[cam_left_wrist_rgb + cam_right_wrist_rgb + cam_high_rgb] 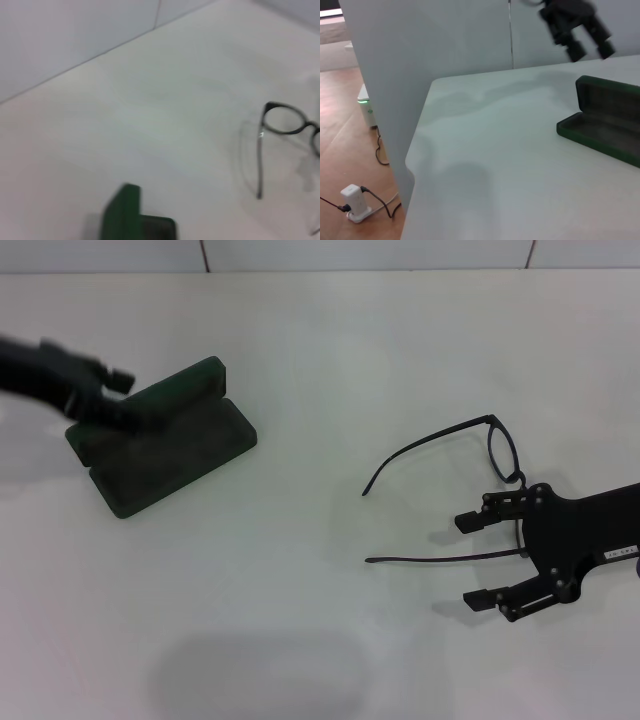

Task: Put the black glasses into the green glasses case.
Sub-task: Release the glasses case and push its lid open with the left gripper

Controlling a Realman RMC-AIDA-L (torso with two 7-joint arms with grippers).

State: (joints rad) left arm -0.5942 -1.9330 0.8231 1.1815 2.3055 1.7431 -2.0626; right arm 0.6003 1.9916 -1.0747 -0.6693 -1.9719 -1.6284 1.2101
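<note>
Lettering is showing nowhere legible. Black glasses (470,490), thin-framed with temple arms unfolded, are lying on the white desk (320,640), well apart from the green glasses case (160,440) sitting open. Right gripper (480,560) is hovering with fingers spread around one temple arm. Left gripper (105,390) is hanging over the case, its fingers blurred.

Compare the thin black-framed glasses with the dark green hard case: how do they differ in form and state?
The thin black-framed glasses are a slim wire-like outline with clear lenses; the dark green hard case is a solid oblong block. The glasses lie with temple arms unfolded, beside the right claw; the case stands open, lid raised, beside the left claw. Both rest on the white table.
</note>
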